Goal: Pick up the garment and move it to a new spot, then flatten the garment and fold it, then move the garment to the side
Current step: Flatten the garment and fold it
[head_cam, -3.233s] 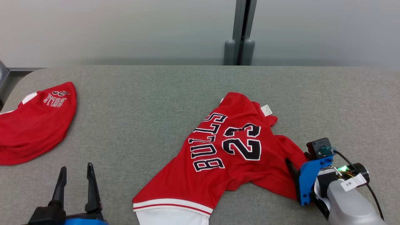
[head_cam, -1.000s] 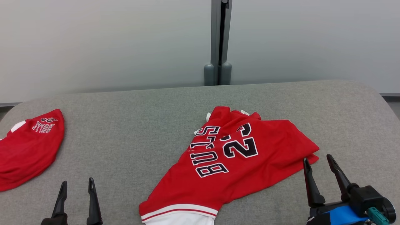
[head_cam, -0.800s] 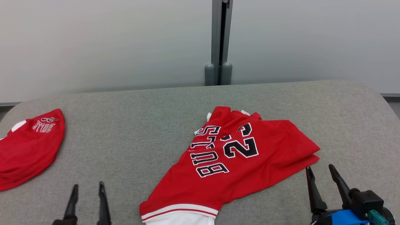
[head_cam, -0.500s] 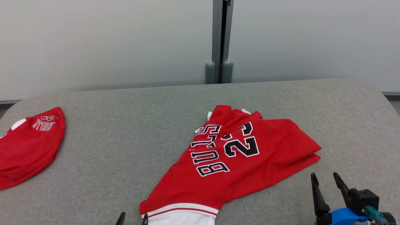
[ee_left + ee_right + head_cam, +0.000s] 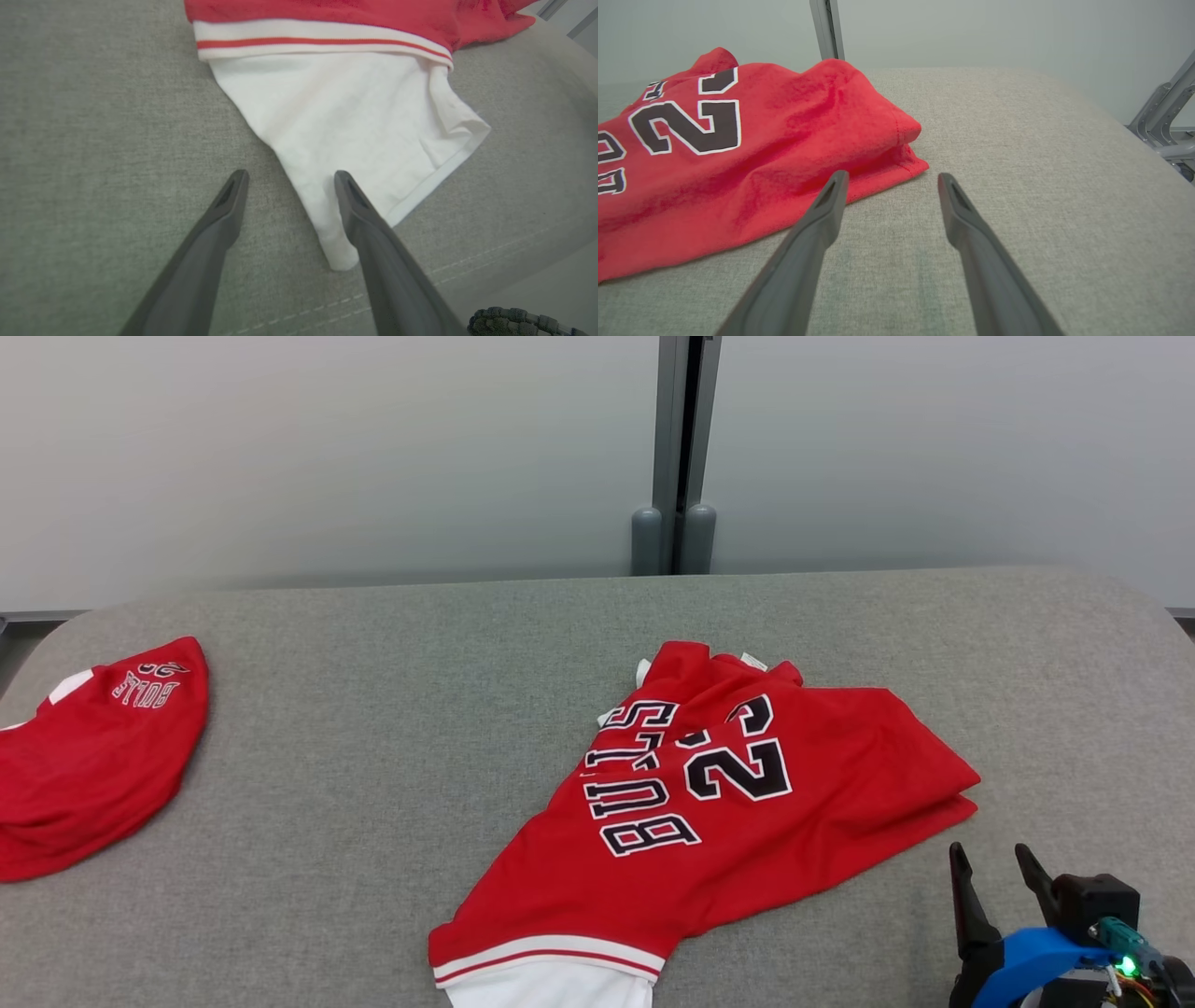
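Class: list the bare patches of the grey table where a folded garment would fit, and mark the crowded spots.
Bare: the table between the left garment and the jersey; the far strip; the right corner. Crowded: the near edge by the white sleeve.

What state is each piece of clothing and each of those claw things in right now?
red jersey: lying rumpled on the table, right side doubled over, held by neither gripper.
white sleeve: spread out below the jersey's striped band.
second red garment: bunched at the table's left end.
left gripper: open, fingers either side of the sleeve's tip.
right gripper: open, empty, near the jersey's right corner.
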Available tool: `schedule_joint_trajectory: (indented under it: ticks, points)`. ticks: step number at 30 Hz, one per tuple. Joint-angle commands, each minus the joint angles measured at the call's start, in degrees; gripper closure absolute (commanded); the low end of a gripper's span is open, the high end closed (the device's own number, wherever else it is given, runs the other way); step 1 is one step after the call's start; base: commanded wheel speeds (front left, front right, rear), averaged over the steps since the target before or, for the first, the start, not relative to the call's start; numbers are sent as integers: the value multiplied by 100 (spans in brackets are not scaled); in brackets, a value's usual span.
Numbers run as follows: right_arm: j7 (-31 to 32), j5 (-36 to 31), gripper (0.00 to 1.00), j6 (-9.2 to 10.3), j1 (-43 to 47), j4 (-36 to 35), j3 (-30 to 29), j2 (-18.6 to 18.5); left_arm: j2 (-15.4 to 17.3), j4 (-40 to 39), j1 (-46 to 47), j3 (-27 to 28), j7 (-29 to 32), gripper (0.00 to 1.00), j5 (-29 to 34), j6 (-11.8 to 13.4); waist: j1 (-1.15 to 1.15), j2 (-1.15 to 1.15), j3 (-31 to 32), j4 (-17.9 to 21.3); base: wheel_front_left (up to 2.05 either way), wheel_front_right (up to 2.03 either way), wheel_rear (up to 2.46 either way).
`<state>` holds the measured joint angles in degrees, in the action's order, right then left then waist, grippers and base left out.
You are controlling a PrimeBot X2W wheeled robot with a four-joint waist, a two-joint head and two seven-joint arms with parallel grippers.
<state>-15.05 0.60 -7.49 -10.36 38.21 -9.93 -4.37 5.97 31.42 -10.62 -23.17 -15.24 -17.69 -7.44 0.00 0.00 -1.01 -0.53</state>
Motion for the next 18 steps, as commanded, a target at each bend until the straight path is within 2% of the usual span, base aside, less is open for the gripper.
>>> schedule_joint_trajectory:
  ticks: [1,11,18]
  points:
    - [-19,-18,0,-1,-69,28,-12,-28,36,32,108,-53,17,0,-76,-2,0,0,-7,1,0,0,0]
    - [-19,34,0,-1,-350,494,46,-105,234,110,735,-1023,16,0,-1131,-3,0,0,-129,-3,0,0,0]
    - [-19,158,0,-1,-853,964,9,-264,283,-59,1095,-982,9,0,-1192,-4,0,0,-339,-96,0,0,0]
